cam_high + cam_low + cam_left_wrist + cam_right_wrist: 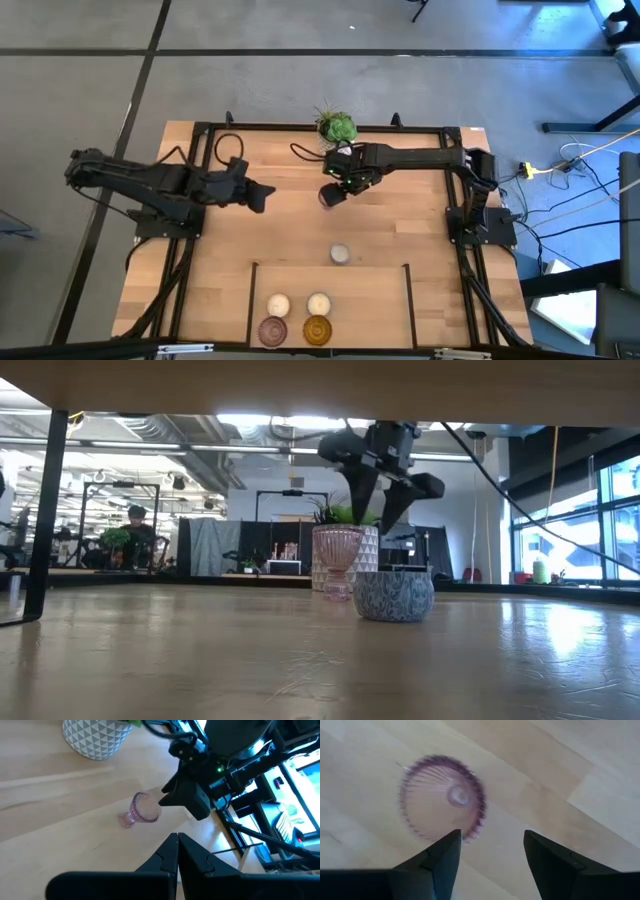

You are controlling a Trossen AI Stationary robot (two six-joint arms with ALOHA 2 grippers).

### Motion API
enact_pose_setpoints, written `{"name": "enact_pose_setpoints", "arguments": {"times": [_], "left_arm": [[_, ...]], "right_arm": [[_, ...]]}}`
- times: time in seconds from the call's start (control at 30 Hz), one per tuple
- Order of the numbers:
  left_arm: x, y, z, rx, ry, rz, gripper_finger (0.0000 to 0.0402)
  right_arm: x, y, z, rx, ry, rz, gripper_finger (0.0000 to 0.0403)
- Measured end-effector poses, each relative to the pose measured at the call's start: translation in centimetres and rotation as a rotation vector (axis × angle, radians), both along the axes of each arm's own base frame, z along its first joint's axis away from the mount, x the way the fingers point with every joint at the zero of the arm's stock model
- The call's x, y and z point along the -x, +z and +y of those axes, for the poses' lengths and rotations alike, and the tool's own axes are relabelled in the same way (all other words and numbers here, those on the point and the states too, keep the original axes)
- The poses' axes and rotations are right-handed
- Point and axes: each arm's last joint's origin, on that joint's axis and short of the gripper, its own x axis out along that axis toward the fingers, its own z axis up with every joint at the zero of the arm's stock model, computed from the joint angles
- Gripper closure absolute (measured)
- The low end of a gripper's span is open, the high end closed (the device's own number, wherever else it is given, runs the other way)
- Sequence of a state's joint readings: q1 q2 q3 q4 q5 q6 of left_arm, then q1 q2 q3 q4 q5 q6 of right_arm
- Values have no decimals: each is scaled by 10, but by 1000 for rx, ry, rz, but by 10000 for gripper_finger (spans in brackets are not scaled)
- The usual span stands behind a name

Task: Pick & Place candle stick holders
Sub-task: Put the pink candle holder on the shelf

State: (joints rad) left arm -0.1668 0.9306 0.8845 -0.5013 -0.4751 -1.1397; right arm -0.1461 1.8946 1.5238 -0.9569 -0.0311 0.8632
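The pink glass candle stick holder (pixel 441 797) stands upright on the table (pixel 400 215) just in front of the potted plant (pixel 337 127), a ribbed, stemmed cup that is probably light, slick and breakable, so the wide rim looks the surest place to pinch, gently. The right gripper (pixel 331 194) hangs directly above it with its fingers apart, not touching the glass. The left gripper (pixel 258 196) waits well off to the side, pressed together and empty.

Open-plan lab: robot rigs (pixel 275 530), exposed ducts (pixel 170 430)
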Motion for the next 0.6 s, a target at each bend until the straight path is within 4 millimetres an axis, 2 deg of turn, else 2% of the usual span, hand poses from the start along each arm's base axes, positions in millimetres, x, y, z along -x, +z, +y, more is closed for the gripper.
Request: {"name": "enact_pose_setpoints", "arguments": {"times": [0.3,0.6], "left_arm": [[-4,-9,-15,9,-8,46,400],[-4,-10,-23,14,-4,38,400]], "right_arm": [[-7,1,-4,8,-9,-76,184],[-13,-17,-4,-28,1,-30,217]]}}
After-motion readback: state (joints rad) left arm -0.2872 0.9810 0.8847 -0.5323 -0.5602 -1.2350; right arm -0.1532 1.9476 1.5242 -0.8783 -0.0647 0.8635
